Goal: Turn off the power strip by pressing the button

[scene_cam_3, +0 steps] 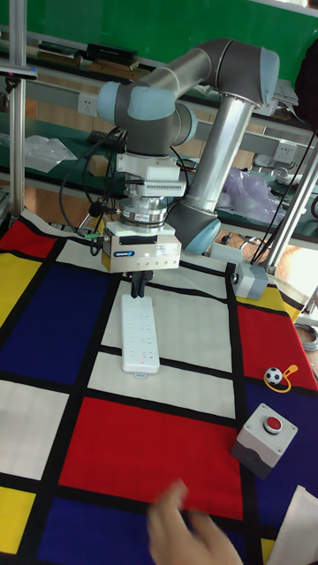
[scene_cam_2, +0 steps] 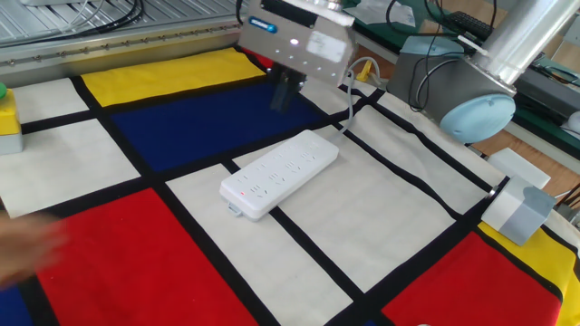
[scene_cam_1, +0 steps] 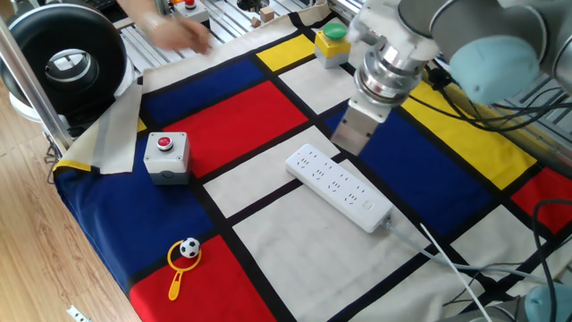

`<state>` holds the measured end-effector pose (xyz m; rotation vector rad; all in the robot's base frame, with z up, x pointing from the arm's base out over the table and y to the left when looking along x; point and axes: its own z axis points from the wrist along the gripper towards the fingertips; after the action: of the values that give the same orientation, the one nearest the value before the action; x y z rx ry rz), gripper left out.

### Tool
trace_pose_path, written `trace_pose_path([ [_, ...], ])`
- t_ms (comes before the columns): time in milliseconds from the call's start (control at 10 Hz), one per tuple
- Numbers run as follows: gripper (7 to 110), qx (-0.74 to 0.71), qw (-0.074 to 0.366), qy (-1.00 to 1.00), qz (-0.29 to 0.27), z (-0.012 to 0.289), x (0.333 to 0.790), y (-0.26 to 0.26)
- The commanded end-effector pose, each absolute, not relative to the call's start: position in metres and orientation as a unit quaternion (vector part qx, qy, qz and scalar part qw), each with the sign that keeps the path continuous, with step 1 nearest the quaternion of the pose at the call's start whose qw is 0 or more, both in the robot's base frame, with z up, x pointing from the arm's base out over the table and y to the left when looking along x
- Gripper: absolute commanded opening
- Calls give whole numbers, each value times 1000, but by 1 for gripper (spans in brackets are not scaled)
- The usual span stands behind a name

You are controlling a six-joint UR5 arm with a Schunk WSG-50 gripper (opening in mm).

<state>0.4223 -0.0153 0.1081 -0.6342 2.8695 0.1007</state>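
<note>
Red button box (scene_cam_1: 167,152) sits left on blue patch of colour-block cloth (scene_cam_1: 268,259); toy football (scene_cam_1: 189,248) nearby. White power strip (scene_cam_1: 340,188) lies mid-table on white panel, cable (scene_cam_1: 447,264) trailing right. Gripper (scene_cam_1: 353,143) hovers above strip's far end, not touching; finger gap cannot be made out. Blurred hand (scene_cam_1: 174,31) upper left.
</note>
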Motion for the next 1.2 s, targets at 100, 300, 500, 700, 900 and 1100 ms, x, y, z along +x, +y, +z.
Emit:
trace_pose_path([
  [100,7,-268,30,962,46,106,386,-19],
  [300,7,-314,19,944,102,106,374,4],
  [500,7,-345,6,926,152,94,376,24],
  [700,7,-334,-10,939,79,72,392,-11],
  [900,7,-326,-16,937,124,59,388,17],
  [1100,7,-319,-21,931,175,77,372,38],
])
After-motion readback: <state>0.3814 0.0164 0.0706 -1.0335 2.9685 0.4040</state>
